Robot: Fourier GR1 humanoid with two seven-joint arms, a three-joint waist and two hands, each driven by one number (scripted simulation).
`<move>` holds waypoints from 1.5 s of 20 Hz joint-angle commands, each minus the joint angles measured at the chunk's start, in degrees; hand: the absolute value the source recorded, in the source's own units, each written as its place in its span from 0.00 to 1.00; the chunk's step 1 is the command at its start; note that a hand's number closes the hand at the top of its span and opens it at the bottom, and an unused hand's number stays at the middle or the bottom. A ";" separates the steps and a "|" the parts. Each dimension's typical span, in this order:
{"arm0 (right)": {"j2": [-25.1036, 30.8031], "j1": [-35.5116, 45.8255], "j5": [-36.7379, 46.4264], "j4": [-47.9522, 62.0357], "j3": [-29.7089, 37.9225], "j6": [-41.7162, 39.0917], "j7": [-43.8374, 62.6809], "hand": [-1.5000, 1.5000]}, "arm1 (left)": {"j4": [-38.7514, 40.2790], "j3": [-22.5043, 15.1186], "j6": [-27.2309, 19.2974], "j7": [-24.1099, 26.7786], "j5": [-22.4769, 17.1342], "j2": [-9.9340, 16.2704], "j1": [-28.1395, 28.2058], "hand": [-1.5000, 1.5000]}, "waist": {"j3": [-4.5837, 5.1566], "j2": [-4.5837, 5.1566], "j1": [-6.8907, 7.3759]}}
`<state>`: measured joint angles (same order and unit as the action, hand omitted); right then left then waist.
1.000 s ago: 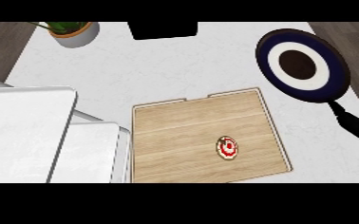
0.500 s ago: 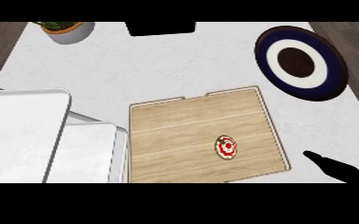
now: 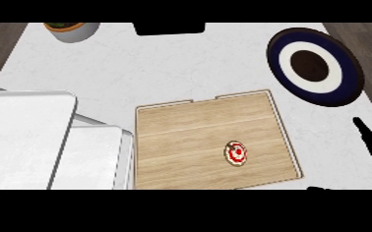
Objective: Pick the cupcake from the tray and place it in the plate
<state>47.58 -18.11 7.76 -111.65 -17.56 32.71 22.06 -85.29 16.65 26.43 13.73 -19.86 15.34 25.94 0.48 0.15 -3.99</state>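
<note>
Black right hand (image 3: 362, 133) fingers straight, touching nothing.

open counter (image 3: 196, 69) between tray (image 3: 189, 128), plate (image 3: 280, 69)

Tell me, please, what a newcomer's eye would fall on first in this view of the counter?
Probably the wooden tray at centre, with the small red-and-white cupcake sitting alone in its lower right part. Next, the dark blue plate with a white ring at the upper right. A black fingertip of the right hand shows at the right edge, apart from both.
</note>
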 commanded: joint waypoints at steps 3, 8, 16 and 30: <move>1.54 1.49 7.16 -6.20 -4.40 -0.46 13.52 0.00 | -0.69 -7.10 -10.04 -10.59 7.48 -3.71 -7.38 0.50 | -0.07 0.96 -0.55; -0.98 4.70 11.32 -6.10 -8.98 -2.59 23.15 0.00 | -1.63 -7.68 -11.44 -12.48 7.75 -4.44 -9.63 0.50 | -0.29 1.40 0.89; -7.64 11.89 18.53 -6.66 -14.87 -5.58 35.55 0.00 | -2.40 -8.72 -13.75 -16.85 10.03 -5.27 -11.76 0.50 | -0.37 0.91 1.88; -18.52 16.85 31.83 1.70 -20.40 -11.70 46.11 0.00 | -4.46 -8.26 -13.61 -19.38 11.85 -7.59 -11.65 0.50 | -0.47 0.43 0.65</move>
<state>32.02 -2.15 37.24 -111.28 -37.01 22.40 61.20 -86.75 17.66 21.86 3.24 -15.23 12.81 24.21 0.25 -0.19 -1.08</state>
